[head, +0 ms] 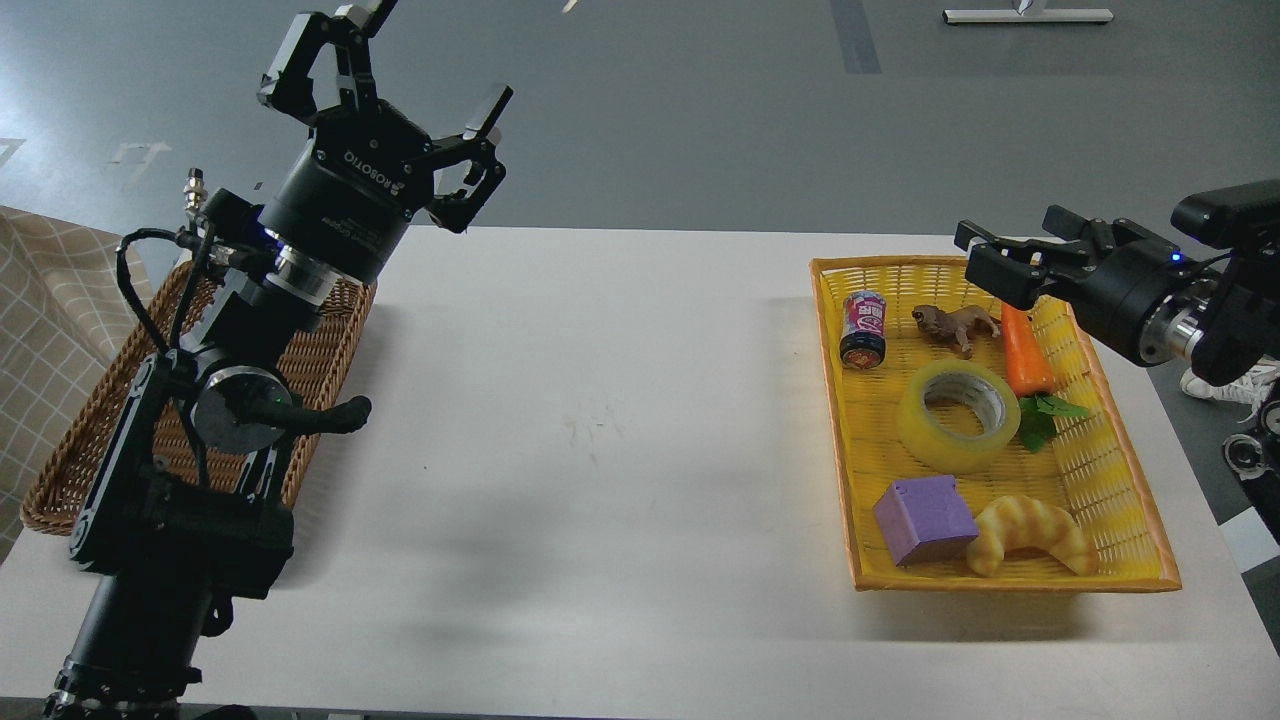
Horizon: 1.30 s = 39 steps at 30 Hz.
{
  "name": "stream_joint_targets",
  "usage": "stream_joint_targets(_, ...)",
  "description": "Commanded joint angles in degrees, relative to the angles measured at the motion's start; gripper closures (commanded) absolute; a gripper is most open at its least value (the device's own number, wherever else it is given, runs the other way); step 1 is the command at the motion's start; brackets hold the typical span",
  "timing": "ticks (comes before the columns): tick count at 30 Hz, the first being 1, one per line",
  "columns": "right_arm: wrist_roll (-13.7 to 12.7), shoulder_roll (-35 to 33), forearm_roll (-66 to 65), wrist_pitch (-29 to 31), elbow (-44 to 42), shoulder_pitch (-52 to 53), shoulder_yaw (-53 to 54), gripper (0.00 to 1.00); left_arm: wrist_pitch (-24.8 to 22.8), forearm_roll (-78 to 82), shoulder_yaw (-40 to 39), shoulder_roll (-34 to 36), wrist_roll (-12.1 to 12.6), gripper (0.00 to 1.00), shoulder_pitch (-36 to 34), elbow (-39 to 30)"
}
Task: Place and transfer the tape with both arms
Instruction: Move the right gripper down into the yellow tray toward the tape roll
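Both tools apart; tape (958, 416) mid yellow tray (1010, 582).

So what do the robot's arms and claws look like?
Both arms are black with shiny silver rings at the joints. The left gripper has chunky black fingers and white "ROBOTIQ" lettering on its round body, with thin black cables looping beside the arm. The right gripper is black too, with a tiny blue light behind it.
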Motion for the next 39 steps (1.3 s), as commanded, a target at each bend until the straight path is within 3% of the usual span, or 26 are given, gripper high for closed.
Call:
stream_joint_targets(1,0.1,0.1,0.0,0.0,-1.3,-0.4,-1.2,0.02,0.0,0.0,0.0,0.3,0.0,0.02,0.0,0.0)
stream_joint_targets(16,0.2,-2.5,0.0,0.0,-5.8,-1.5,-3.3,0.04,0.3,0.0,0.0,1.5,0.0,0.02,0.5,0.0)
stream_joint_targets(23,1.4,-2.7,0.0,0.0,-7.3,-5.7,-5.6,0.06,0.2,0.0,-0.1,2.4,0.0,0.02,0.5,0.0)
stream_joint_targets(39,1.4,0.2,0.0,-0.1,-16.4,-3.1,-8.6,0.08,0.3,0.0,-0.1,2.6,0.0,0.02,0.7,-0.1)
